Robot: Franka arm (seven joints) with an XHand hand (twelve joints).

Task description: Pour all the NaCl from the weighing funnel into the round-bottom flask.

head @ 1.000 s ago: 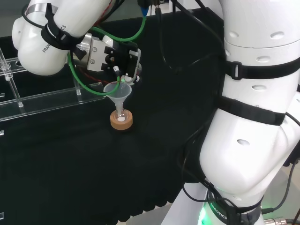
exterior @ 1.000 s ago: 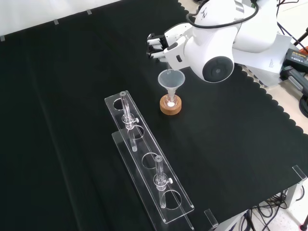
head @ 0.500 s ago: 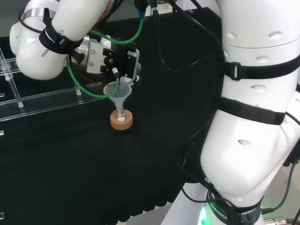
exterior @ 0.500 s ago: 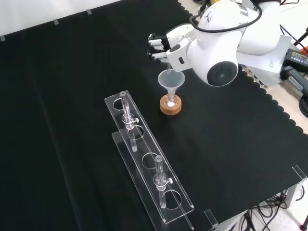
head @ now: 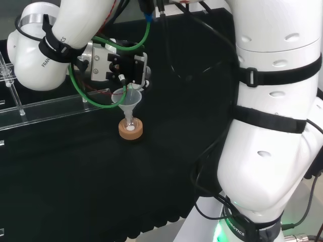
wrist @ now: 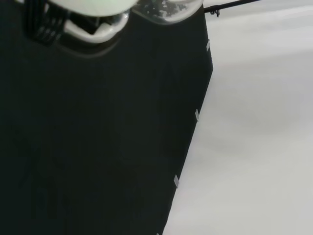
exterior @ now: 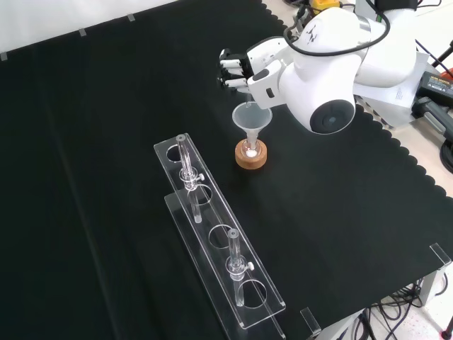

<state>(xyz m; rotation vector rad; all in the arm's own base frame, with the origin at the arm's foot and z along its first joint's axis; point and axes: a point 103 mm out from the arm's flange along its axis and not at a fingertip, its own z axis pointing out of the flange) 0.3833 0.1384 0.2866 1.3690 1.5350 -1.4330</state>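
Front view: funnel [exterior: 252, 117] below hand [exterior: 237, 69]

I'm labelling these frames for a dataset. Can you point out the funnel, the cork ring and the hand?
Funnel [exterior: 252, 117], front view, on its cone wall.
Cork ring [head: 130, 131], head view, on its outer side.
Hand [exterior: 233, 69], front view, on its dark fingers.

A bench draped in black cloth [exterior: 106, 142] with a scalloped edge along the right side in the front view. Pale floor [wrist: 259, 127] lies beyond the cloth's straight edge, where small clear clips [wrist: 196, 115] hold it. Cables [exterior: 396, 312] hang below the bench's lower right corner in the front view. The lighting is even.
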